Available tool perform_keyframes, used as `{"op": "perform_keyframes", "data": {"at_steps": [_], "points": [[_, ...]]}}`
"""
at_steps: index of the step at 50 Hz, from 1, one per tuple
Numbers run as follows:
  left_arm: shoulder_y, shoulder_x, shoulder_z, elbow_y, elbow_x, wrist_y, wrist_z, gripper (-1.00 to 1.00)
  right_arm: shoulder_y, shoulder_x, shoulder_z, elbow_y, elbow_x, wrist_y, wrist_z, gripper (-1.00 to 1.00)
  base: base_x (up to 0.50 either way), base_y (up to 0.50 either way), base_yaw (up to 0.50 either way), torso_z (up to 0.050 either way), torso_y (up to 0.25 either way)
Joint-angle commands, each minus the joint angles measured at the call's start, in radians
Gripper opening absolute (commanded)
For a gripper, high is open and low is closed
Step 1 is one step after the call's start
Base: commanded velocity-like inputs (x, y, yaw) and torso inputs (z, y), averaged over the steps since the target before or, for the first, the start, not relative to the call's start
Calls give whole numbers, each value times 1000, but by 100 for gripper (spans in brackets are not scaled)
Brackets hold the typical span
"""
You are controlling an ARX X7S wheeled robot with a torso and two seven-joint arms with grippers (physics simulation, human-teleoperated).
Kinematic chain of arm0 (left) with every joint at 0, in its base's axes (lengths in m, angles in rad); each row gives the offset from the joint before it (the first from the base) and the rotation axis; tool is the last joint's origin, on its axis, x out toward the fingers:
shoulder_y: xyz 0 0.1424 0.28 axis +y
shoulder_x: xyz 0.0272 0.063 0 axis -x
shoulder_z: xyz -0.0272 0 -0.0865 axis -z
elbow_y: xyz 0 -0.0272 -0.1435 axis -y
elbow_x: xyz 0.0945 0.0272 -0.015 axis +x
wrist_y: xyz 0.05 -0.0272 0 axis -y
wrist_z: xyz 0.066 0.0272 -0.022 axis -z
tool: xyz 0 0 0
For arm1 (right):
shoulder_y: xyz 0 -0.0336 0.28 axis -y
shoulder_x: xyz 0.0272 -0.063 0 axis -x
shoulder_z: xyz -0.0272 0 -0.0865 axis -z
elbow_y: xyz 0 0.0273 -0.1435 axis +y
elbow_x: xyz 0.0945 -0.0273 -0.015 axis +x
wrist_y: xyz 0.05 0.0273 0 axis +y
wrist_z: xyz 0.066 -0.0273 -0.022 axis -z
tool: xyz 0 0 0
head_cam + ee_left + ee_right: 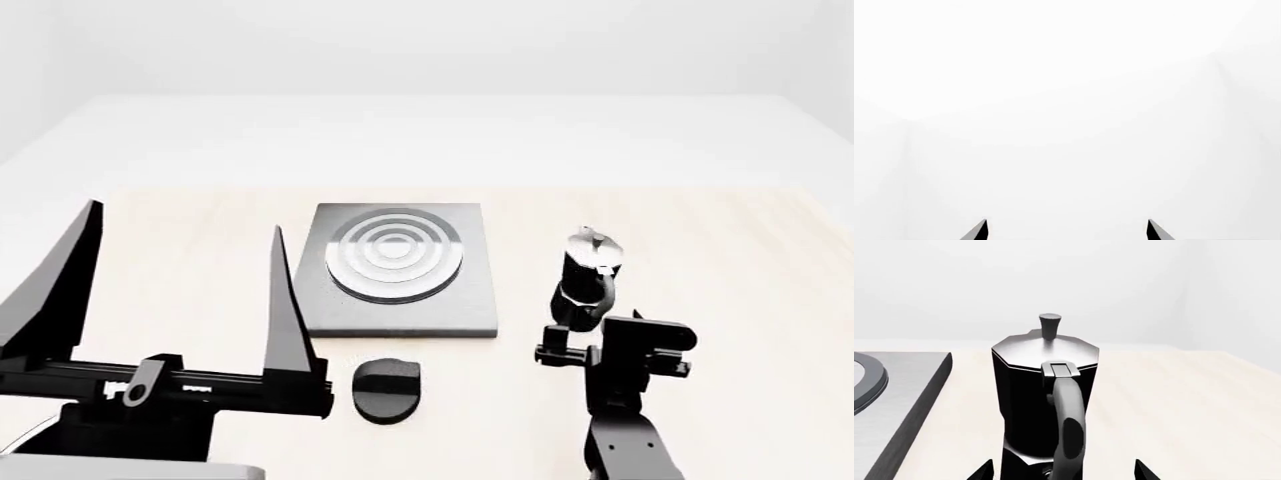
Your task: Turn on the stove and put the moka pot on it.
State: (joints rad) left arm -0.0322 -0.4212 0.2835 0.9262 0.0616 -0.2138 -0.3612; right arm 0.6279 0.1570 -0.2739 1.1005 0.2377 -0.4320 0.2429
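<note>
Pale tabletop lies bare beyond the moka pot, whose handle the spread right gripper straddles.

- The left gripper is matte black, with two long flat fingers tapering to sharp points on a wide crossbar.
- A small round fitting sits on that crossbar.
- The right gripper is black, on a boxy head and rounded forearm.
</note>
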Motion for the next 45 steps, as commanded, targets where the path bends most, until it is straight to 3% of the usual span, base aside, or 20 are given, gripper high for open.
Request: {"op": "perform_keyframes", "data": {"at_steps": [1,13,16,20,22,24,29,30,33,35,38,45], "points": [[-4,0,3,-4,-5,-3,1,100,30,-14,6,85,7,-53,-17,100,0,0,0,0,0],[0,-4,4,-1,-7,-2,0,100,15,-2,0,6,8,-12,-2,100,0,0,0,0,0],[3,-4,4,-5,-8,3,-2,100,-23,25,-3,-151,15,85,22,100,0,0,0,0,0],[3,-3,3,-9,-12,4,-3,100,-21,20,-3,-123,9,39,23,100,0,0,0,0,0],[2,-3,5,-8,-11,3,-3,100,-43,40,-8,-231,13,117,39,100,0,0,0,0,0],[0,-3,7,-8,-10,2,-3,100,-11,15,-6,-90,4,16,19,100,0,0,0,0,0],[-5,0,12,-10,-11,-1,-2,100,-5,9,-9,-57,8,2,2,100,0,0,0,0,0],[-4,-1,11,-13,-11,3,-3,100,-20,19,-9,-110,12,36,10,-100,0,0,0,0,0],[-2,-2,8,-13,-14,7,-5,100,16,-3,-5,29,6,-54,-6,-100,0,0,0,0,0],[-1,-3,8,-18,-16,12,-5,100,16,-2,0,22,14,-50,-9,-100,0,0,0,0,0],[1,-2,8,-22,-18,19,-7,100,-44,33,-9,-190,23,89,26,-100,0,0,0,0,0],[1,-4,6,-21,-23,19,-9,100,-25,20,-3,-113,22,20,16,-100,0,0,0,0,0]]}}
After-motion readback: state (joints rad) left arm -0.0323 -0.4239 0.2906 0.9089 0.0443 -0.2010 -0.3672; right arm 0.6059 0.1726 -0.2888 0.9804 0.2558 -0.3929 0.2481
